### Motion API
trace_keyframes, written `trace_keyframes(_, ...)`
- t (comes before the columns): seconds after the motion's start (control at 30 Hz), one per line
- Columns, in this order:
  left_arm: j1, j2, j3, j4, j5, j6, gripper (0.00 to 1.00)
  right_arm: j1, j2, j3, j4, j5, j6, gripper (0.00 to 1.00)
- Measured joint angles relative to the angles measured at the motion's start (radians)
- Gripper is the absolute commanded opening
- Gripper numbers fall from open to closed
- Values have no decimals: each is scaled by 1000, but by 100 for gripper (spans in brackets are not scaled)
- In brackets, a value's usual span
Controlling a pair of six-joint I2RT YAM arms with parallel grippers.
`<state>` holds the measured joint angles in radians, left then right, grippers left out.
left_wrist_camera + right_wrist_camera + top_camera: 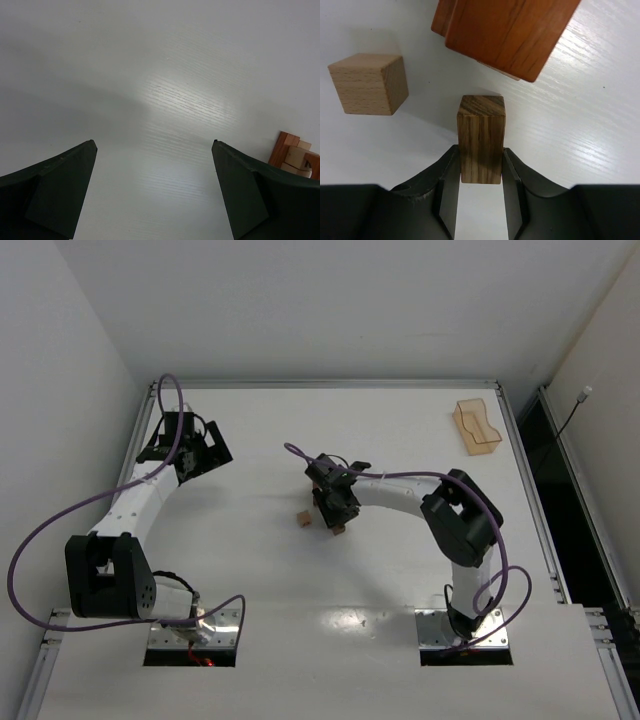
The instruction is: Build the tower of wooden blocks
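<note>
Wood blocks lie about the middle of the table point(400, 580). My right hand point(481, 151) grips one of them, a dark brown block point(481, 125), with a finger pressed on each of its two sides and its top end sticking out past the fingertips. I cannot tell whether it stands on the table or hangs just above it. Just beyond its free end is a larger reddish-orange block point(507, 35), close but not touching. A tan cube point(367, 82) sits apart on the bare surface, just left of my right hand.

From overhead, the right hand point(340, 525) hangs over this group, with the tan cube point(301, 519) just beside it.

My left hand point(154, 142) is wide open and holds nothing. It hovers near the far left corner of the table point(205, 452), well apart from the blocks. An orange tray point(477, 427) sits near the far right corner.
</note>
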<state>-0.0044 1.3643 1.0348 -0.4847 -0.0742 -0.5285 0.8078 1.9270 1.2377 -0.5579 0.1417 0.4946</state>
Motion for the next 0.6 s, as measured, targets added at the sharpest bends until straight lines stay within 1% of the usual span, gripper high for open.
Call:
trace_keyframes(0.13,0,-2,0,1,0,0,99,8,-72,-41,8,13,-10,0)
trace_keyframes(0.23,0,-27,-23,10,3,2,99,24,-206,-102,32,21,-35,0)
trace_keyframes(0.33,0,-69,-56,16,19,26,99,46,-357,-150,66,64,-74,0)
trace_keyframes(0.43,0,-99,-73,24,65,67,99,56,-453,-178,106,118,-126,0)
trace_keyframes(0.53,0,-127,-86,29,115,103,99,46,-498,-229,159,187,-183,0)
trace_keyframes(0.6,0,-138,-88,31,129,114,99,18,-507,-270,171,224,-216,0)
